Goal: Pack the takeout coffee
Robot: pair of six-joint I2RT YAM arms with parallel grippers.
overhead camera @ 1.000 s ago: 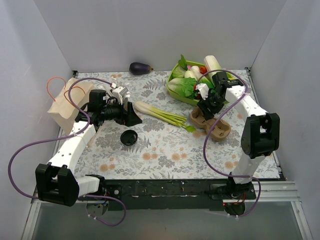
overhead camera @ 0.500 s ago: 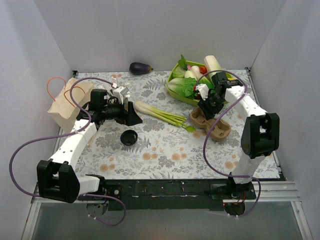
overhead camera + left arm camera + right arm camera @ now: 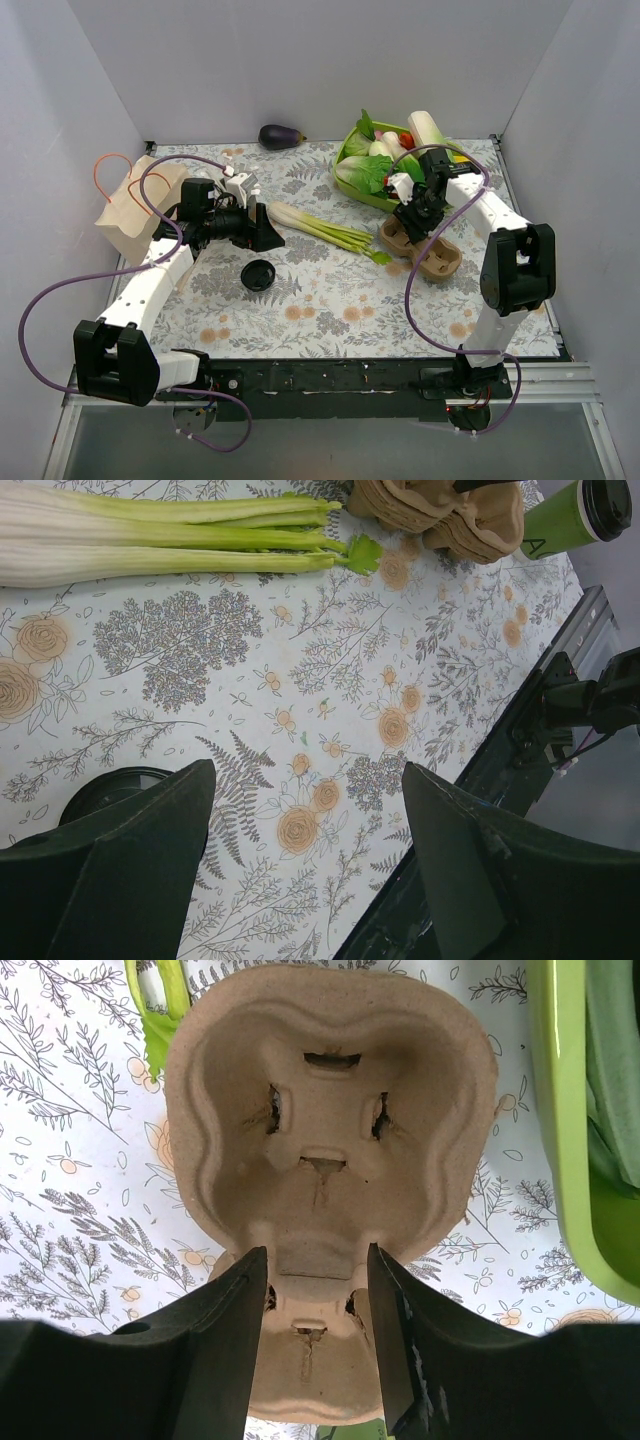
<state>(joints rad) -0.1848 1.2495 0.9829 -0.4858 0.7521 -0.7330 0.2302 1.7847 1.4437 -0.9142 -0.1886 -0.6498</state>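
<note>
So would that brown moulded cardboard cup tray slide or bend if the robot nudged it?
The brown moulded cardboard cup tray looks thin and hollow, so probably light and quick to slide. Slots cut into its wells suggest the walls would flex under a firm pinch. It sits low and wide, so tipping seems unlikely.

Left wrist view: small green paper cup (image 3: 560, 520) clipped by the top edge, flat round black lid (image 3: 115, 783) half covered.
</note>
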